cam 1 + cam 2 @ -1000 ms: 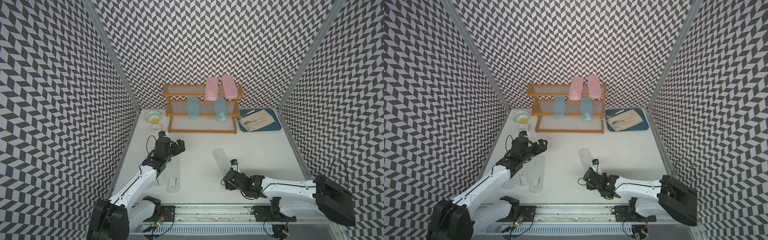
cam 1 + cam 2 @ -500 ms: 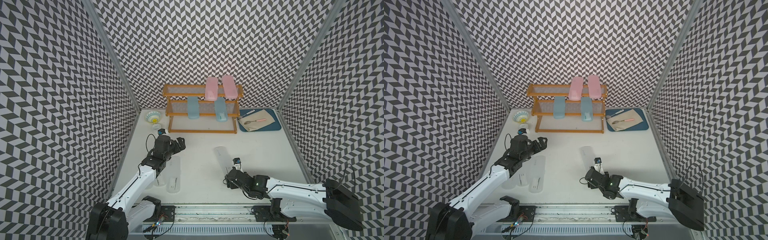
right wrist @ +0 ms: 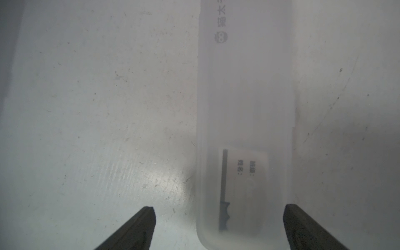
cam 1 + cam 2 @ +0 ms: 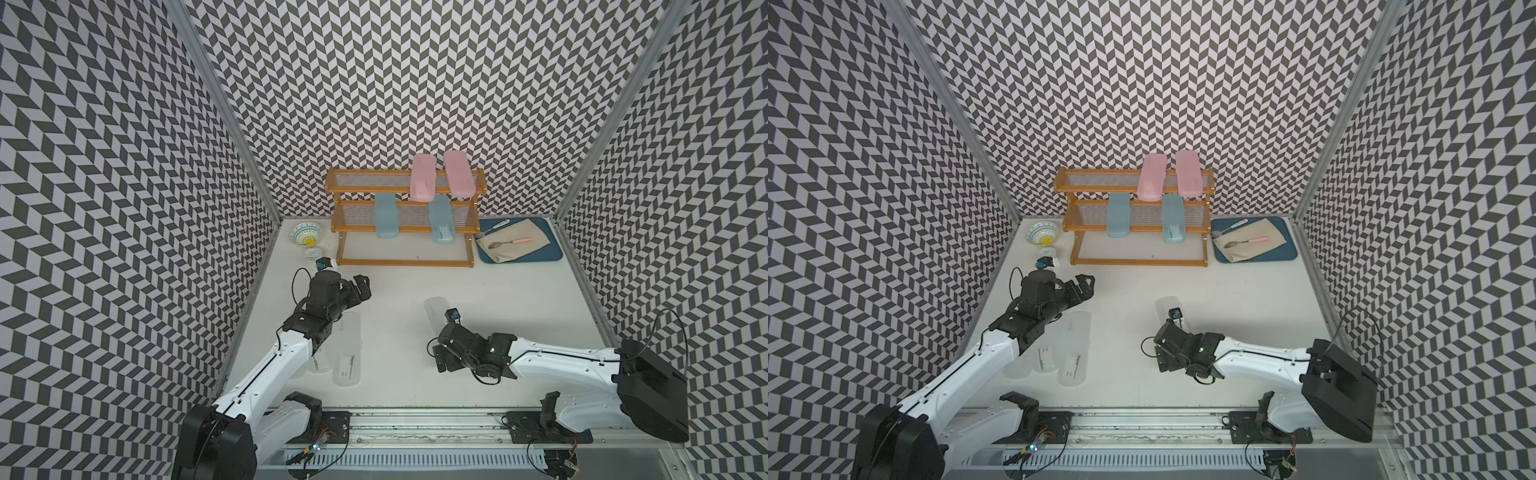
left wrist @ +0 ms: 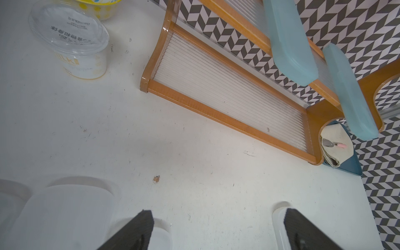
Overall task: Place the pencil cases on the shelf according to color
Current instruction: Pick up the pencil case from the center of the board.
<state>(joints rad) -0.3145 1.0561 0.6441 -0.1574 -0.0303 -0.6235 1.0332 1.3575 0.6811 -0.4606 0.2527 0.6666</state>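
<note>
Jaws of our right gripper (image 3: 218, 206) are standing wide, where 1 second ago they were half closed, so we are gripping nothing; the clear case (image 3: 244, 108) is lying flat between them, nearly against 1 of them, likely wanting a centred regrasp. Our left gripper (image 5: 217, 210) is gaping empty, with 3 clear cases (image 4: 348, 353) under and behind it. Ahead of both jaws, bare table (image 4: 415, 291) is leading to the shelf (image 4: 405, 262), lowest tier free.

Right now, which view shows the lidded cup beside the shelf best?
Left wrist: the cup is close, lid print readable. In both top views the cup is tiny; the right wrist view misses it.
</note>
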